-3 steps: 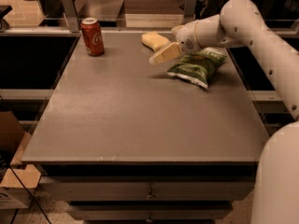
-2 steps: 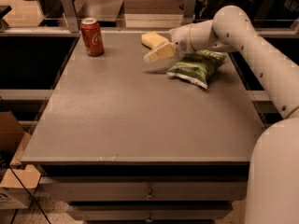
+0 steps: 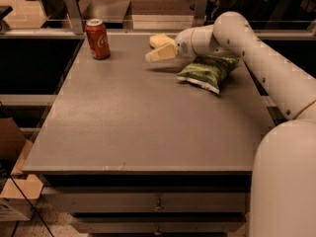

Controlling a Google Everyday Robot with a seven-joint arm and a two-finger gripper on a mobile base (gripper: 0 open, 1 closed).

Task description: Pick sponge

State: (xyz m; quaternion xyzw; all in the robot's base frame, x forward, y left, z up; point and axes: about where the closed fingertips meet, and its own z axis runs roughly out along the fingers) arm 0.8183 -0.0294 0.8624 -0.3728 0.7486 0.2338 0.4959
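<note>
The gripper (image 3: 159, 54) hangs over the far side of the gray table (image 3: 138, 117), just in front of the sponge (image 3: 158, 38), and hides the sponge's near edge. I cannot tell if the gripper is spread apart or pressed together. The white arm (image 3: 256, 53) covers the far edge of the green chip bag (image 3: 207, 70).

On flat grey worktop (image 3: 148, 122): red metal soda can (image 3: 97, 38) upright at far left. At far centre, pale yellow wavy-edged sponge (image 3: 158, 39); end effector (image 3: 159, 54) just before it, above worktop. Right of both, nearer, green crinkly chip bag (image 3: 207, 70).
</note>
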